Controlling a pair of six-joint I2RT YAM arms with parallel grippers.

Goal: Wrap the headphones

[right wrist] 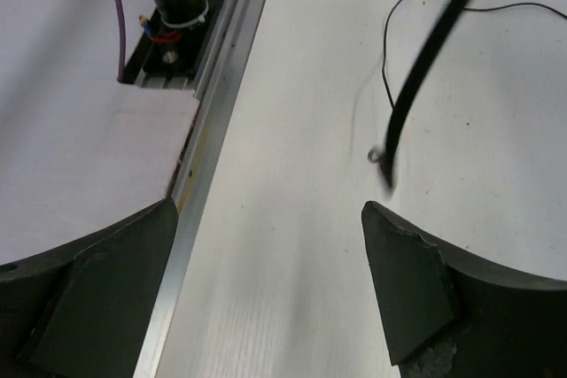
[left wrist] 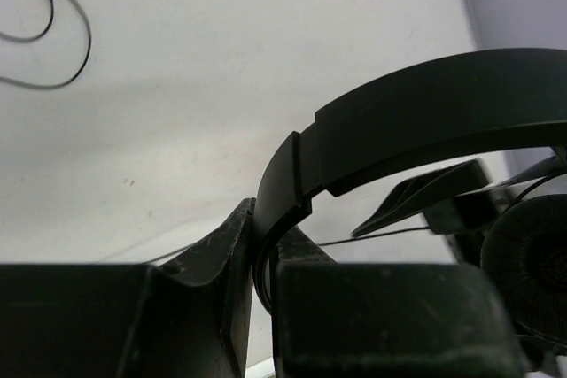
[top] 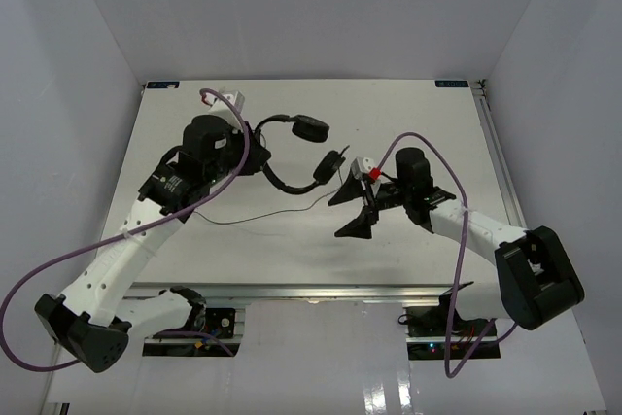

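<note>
Two arms up: left end effector (left wrist: 263, 263) clamped on headphones (top: 309, 129) band, over mid table (top: 428, 123); right end effector (top: 356, 208) wide apart. Cord (top: 255, 219) lies approx L-R (slack on table) just left of right one, so I'd send that.

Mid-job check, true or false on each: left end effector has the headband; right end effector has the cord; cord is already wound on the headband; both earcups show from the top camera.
1. The left end effector is shut on the headband. True.
2. The right end effector grips the cord. False: it is open, with nothing between its fingers.
3. The cord is wound round the headband. False: it trails loose over the table.
4. Both earcups show in the top view. True: one lies farther back, and the other is nearer the right end effector.
</note>
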